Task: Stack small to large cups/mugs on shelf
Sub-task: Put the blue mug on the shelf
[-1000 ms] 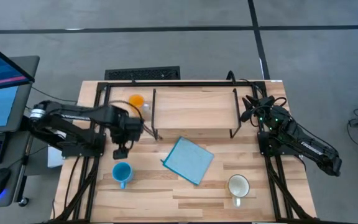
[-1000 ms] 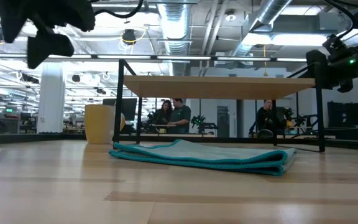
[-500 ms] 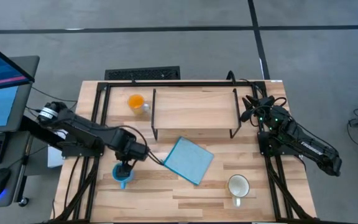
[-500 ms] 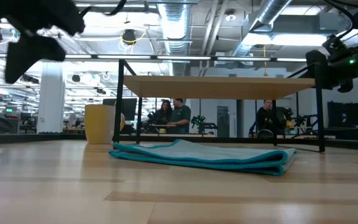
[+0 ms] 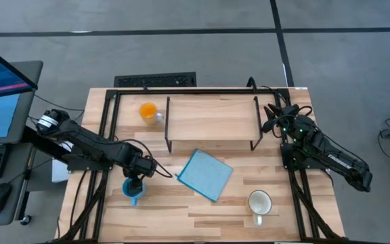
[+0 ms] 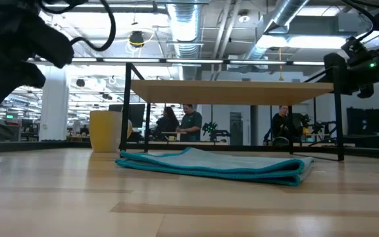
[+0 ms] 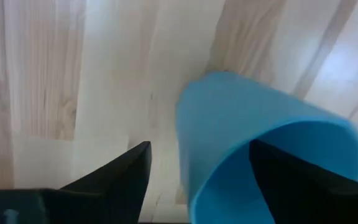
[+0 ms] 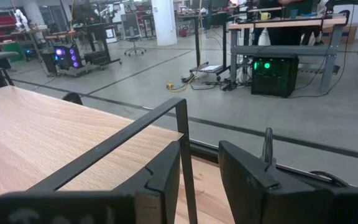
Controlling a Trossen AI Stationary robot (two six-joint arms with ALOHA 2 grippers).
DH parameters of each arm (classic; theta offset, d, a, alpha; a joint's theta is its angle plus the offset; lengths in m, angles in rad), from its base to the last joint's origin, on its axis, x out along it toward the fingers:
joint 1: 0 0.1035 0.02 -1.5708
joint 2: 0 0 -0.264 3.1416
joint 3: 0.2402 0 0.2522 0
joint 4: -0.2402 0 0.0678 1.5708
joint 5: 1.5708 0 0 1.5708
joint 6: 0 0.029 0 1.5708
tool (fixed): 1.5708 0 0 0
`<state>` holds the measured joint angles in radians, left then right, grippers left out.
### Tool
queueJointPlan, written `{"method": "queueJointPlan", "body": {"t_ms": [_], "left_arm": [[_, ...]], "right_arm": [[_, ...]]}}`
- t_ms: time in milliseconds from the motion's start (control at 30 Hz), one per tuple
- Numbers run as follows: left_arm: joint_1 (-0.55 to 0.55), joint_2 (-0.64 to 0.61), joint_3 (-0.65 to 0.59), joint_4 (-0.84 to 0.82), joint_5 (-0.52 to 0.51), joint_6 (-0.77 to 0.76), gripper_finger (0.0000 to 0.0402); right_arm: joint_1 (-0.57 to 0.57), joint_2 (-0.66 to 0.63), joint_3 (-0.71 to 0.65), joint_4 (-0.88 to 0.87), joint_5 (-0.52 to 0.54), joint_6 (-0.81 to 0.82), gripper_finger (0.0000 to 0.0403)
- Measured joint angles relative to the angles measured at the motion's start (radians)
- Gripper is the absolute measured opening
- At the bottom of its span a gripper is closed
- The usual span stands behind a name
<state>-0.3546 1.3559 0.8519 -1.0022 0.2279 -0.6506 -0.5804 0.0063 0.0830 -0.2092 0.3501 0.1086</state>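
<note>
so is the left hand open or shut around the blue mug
Open. In the left wrist view the left hand has its fingers spread, with the light-blue mug's rim wall between them, not yet pinched.

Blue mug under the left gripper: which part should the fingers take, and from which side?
Take the rim wall from above. The blue mug stands upright, mouth open, with its handle toward the table's front edge. The left gripper hangs over it, one finger outside the wall and the other over the mouth. Closing there would likely pinch the wall, clear of the handle.
</note>
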Motion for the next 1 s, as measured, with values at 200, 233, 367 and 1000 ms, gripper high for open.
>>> {"method": "queueJointPlan", "body": {"t_ms": [200,233,367,1000], "left_arm": [[0.0,-0.004,-0.041,0.014,0.003,-0.028,0.0214],[0.0,-0.004,-0.047,0.015,0.002,-0.028,0.0208],[0.0,-0.004,-0.057,0.027,0.001,-0.028,0.0182],[0.001,-0.004,-0.059,0.034,-0.08,-0.003,0.0012]], "right_arm": [[0.0,0.0,0.0,0.0,0.0,0.005,0.0134],[0.0,0.0,0.0,0.0,0.0,0.005,0.0134],[0.0,0.0,0.0,0.0,0.001,0.005,0.0134],[0.0,0.0,0.0,0.0,0.02,-0.003,0.0134]]}}
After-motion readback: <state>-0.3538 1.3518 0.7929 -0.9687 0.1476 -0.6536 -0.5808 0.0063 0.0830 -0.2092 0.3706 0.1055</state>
